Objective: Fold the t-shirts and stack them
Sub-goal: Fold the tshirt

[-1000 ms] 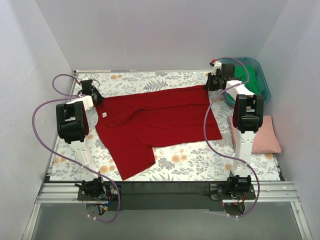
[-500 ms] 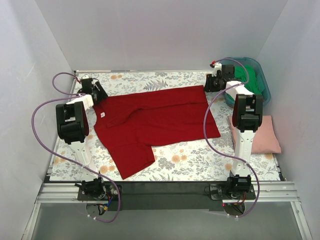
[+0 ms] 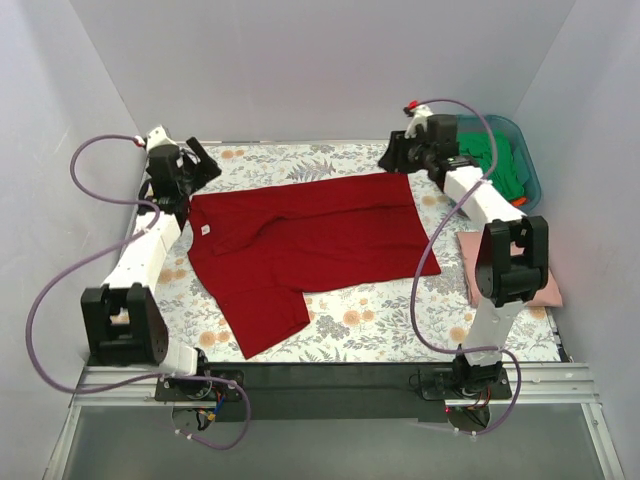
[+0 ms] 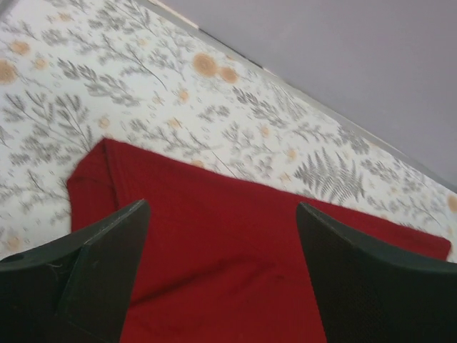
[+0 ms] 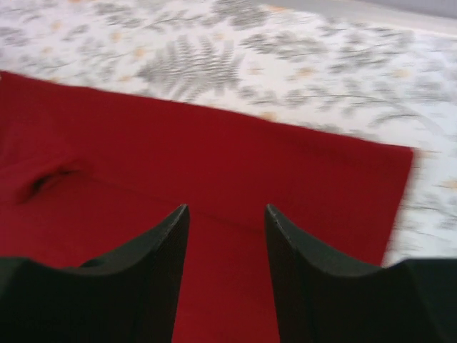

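Deep red t-shirt (image 3: pixel 310 240): lies spread flat across the middle of the counter (image 3: pixel 400 320), neck end to the left, hem to the right, one sleeve pointing toward the near edge. The small white neck label (image 3: pixel 208 229) is visible near its left end. A shallow crease runs along its length.

Pale pink t-shirt (image 3: pixel 551 288): lies folded at the counter's right edge, partly hidden behind the right arm, apart from the red one.

Green t-shirt (image 3: pixel 505 160): bunched inside the teal tub (image 3: pixel 528 165) at the far right corner.

Left hand (image 4: pixel 221 214): at the red shirt's far left corner, fingers wide apart, nothing between them.

Right hand (image 5: pixel 226 211): at the far right corner, fingers apart, gripping nothing. Neither hand's tips touch the cloth.
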### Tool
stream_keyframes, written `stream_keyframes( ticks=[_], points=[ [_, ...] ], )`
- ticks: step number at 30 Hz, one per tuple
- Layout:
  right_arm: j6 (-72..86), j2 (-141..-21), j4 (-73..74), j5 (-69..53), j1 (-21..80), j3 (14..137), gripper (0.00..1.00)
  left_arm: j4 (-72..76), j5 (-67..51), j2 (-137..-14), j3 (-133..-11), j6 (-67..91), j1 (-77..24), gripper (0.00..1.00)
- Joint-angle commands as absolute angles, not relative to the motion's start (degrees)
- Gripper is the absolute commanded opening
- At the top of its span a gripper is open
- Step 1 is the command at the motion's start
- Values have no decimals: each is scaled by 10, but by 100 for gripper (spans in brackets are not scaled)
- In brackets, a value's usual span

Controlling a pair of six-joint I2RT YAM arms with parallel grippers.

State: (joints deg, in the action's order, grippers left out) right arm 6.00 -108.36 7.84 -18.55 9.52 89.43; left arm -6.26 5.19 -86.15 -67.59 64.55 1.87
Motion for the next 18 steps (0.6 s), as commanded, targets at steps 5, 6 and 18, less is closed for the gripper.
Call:
stream_keyframes(
  ticks=[5,6,18],
  points=[
    [259,-1062,-22,-185,254,795,49,-149,85,-714,-500,697,-41,82],
    [291,-1063,-36,-179,284,777,49,-154,87,-700,-487,697,-43,82],
    [450,-1192,-133,-134,409,838,52,-130,130,-635,-374,700,-51,82]
  ],
)
